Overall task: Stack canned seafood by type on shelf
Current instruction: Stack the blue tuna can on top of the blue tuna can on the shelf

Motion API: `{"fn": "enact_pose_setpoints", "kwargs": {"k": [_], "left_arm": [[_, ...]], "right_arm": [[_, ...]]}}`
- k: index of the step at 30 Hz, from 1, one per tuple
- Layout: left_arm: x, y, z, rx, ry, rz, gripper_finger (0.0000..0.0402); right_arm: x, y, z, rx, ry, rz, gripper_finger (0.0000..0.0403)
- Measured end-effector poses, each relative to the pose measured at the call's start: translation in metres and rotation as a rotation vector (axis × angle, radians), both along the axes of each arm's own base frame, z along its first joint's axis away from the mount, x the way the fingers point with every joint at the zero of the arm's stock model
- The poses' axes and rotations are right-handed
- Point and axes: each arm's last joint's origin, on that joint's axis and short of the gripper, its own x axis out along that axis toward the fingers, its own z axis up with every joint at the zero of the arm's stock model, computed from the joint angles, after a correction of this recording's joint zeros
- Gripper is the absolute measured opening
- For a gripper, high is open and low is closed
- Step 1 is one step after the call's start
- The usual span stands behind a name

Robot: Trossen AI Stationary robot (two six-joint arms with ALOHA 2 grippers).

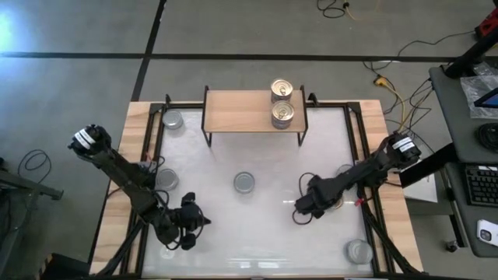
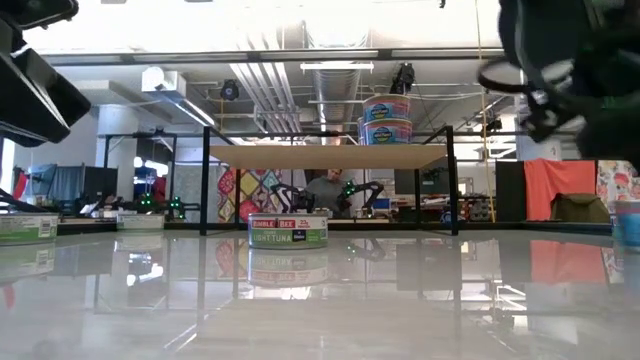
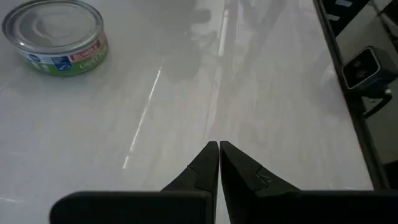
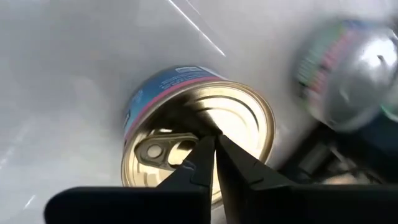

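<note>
Your shelf stands at the far edge of the white table, and everything below is placed from it. Two gold-topped tins sit on the plank at its right end; from above they look side by side front to back, but the low view shows the nearer one stacked on another tin.

Your right gripper is out in front of the shelf, toward its right side. The right wrist view shows its two fingers pressed together with no gap between them, the tips right over the lid of a gold-topped tin with a pull ring. They grip nothing; you cannot tell whether the tips touch the lid. A silver-topped tin lies just beside that gold one, blurred.

Your left gripper is in front of the shelf's left end, near the table's front-left, and its fingers are also closed tight on nothing, over bare table. One silver-topped tin with a green label sits near it.

Other silver-topped tins lie loose: one directly in front of the shelf's middle, one just left of the shelf, one at the left rail, and one at the front-right corner.
</note>
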Motion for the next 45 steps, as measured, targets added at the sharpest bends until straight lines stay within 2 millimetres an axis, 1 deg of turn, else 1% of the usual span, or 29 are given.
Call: {"fn": "enact_pose_setpoints", "kwargs": {"k": [3,6,9,12,15,17,19,21,23,26,29,31,34,37,39,42,45], "left_arm": [[0.003,-0.003,0.001,0.011,-0.048,0.003,0.0000],[0.009,-0.007,0.002,0.058,-0.119,-0.014,0.0000],[0.013,-0.010,0.001,0.094,-0.154,-0.054,0.0000],[0.018,-0.009,0.000,0.100,-0.166,-0.046,0.0000],[0.023,-0.006,-0.004,0.110,-0.157,-0.023,0.0000],[0.029,-0.002,-0.006,0.115,-0.154,0.002,0.0001],[0.034,0.003,-0.010,0.130,-0.149,0.027,0.0005],[0.041,0.005,-0.014,0.143,-0.160,0.039,0.0010],[0.047,0.006,-0.017,0.156,-0.179,0.041,0.0016],[0.055,0.005,-0.023,0.155,-0.210,0.046,0.0022],[0.061,0.003,-0.033,0.157,-0.229,0.045,0.0024],[0.064,0.000,-0.042,0.154,-0.234,0.045,0.0025],[0.068,-0.004,-0.054,0.139,-0.247,0.049,0.0025],[0.075,-0.009,-0.063,0.128,-0.246,0.054,0.0025],[0.080,-0.014,-0.066,0.125,-0.246,0.052,0.0025],[0.086,-0.018,-0.069,0.124,-0.236,0.040,0.0025],[0.087,-0.020,-0.070,0.115,-0.206,0.010,0.0025]], "right_arm": [[0.022,0.011,0.007,-0.001,-0.119,0.090,0.0012],[0.048,0.027,0.015,-0.009,-0.291,0.278,0.0013],[0.068,0.044,0.033,-0.044,-0.442,0.461,0.0013],[0.075,0.061,0.061,-0.135,-0.561,0.579,0.0013],[0.073,0.076,0.083,-0.275,-0.659,0.658,0.0013],[0.069,0.085,0.093,-0.350,-0.708,0.701,0.0013],[0.063,0.094,0.095,-0.407,-0.726,0.740,0.0013],[0.057,0.098,0.089,-0.435,-0.709,0.785,0.0013],[0.051,0.095,0.081,-0.438,-0.650,0.778,0.0013],[0.039,0.078,0.066,-0.491,-0.530,0.670,0.0013],[0.029,0.063,0.046,-0.539,-0.451,0.579,0.0013],[0.025,0.058,0.032,-0.523,-0.421,0.560,0.0013],[0.023,0.057,0.010,-0.425,-0.414,0.575,0.0013],[0.025,0.060,-0.008,-0.334,-0.489,0.600,0.0013],[0.031,0.064,-0.013,-0.299,-0.576,0.617,0.0013],[0.043,0.073,-0.012,-0.238,-0.700,0.667,0.0013],[0.054,0.082,-0.002,-0.180,-0.791,0.721,0.0013]]}}
